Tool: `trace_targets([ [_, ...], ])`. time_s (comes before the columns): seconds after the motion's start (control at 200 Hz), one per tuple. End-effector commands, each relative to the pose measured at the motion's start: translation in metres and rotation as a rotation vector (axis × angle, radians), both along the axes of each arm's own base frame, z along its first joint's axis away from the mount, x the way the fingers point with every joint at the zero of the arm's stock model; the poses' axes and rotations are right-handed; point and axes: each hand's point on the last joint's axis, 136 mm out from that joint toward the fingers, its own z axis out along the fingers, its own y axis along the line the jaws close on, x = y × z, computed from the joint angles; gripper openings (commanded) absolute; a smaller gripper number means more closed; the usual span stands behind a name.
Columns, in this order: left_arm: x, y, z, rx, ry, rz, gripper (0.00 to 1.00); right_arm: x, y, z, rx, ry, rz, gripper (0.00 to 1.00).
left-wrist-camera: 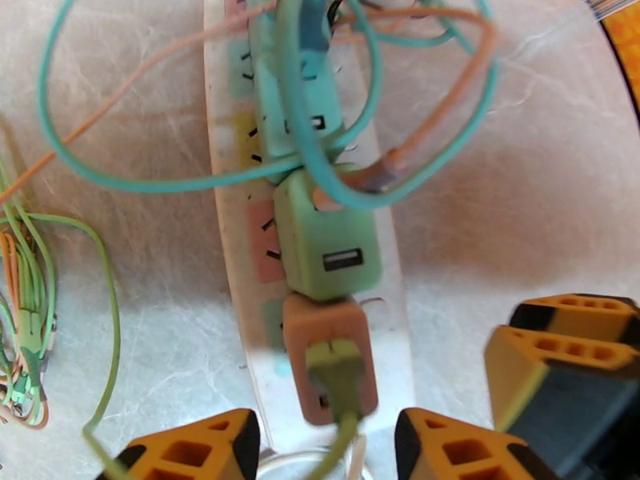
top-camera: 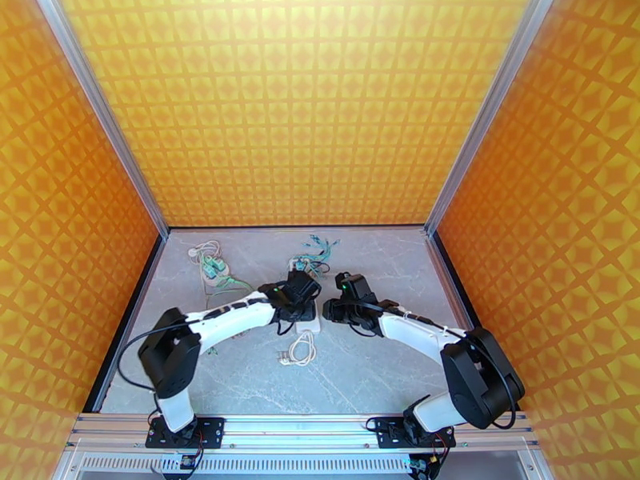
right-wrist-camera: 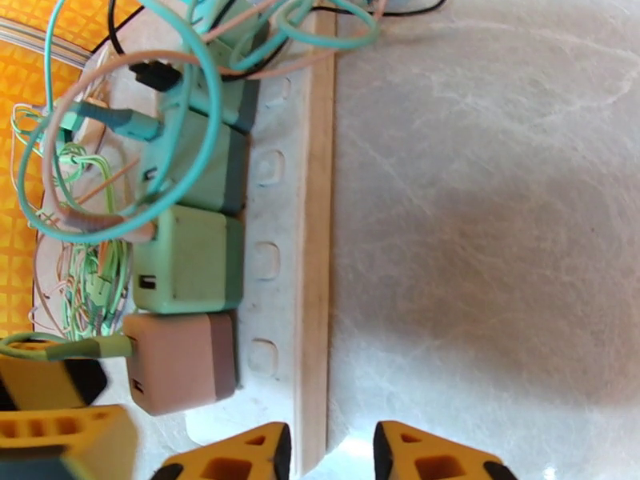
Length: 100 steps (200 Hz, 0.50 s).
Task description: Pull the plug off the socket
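Our left claw (left-wrist-camera: pixel 324 435) is apart, with the pink plug (left-wrist-camera: pixel 328 354) right between its fingers, not pinched yet. Our right claw (right-wrist-camera: pixel 332 438) is open off to the right of the socket (right-wrist-camera: pixel 308 194); it does not hold it yet. That plug sits in the socket, so pulling is left.

Legible text, brands, numbers, signs: we find none.

- Socket (left-wrist-camera: pixel 392 330): we note pink and green patches beside its outlets, and we make out no lettering on them.
- Pink plug (left-wrist-camera: pixel 328 354), nearest on the strip, and green plug (left-wrist-camera: pixel 324 242) just beyond it: the faces are too blurred for us to read any print.
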Motion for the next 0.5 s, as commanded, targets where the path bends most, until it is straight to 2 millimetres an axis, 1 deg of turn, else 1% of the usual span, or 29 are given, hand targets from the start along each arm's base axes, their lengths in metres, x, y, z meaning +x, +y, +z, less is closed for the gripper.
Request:
trace_targets([
  [0.0, 0.004, 0.007, 0.001, 0.049, 0.008, 0.039, 0.5, 0.012, 0.009, 0.003, 0.073, 0.001, -0.002, 0.34],
  [0.125, 0.008, 0.01, -0.004, 0.08, 0.005, 0.042, 0.51, 0.02, 0.018, 0.0, 0.114, 0.018, 0.011, 0.34],
  [0.205, 0.012, 0.009, -0.008, 0.087, -0.003, 0.027, 0.5, 0.027, 0.025, -0.002, 0.13, 0.025, 0.025, 0.34],
  [0.325, 0.022, 0.009, -0.011, 0.087, -0.014, 0.024, 0.45, 0.034, 0.034, -0.006, 0.155, 0.04, 0.041, 0.34],
  [0.4, 0.024, 0.007, -0.012, 0.092, -0.016, 0.013, 0.42, 0.038, 0.039, -0.009, 0.167, 0.053, 0.047, 0.34],
  [0.495, 0.026, 0.007, -0.015, 0.103, -0.012, 0.007, 0.38, 0.041, 0.043, -0.017, 0.171, 0.078, 0.056, 0.34],
])
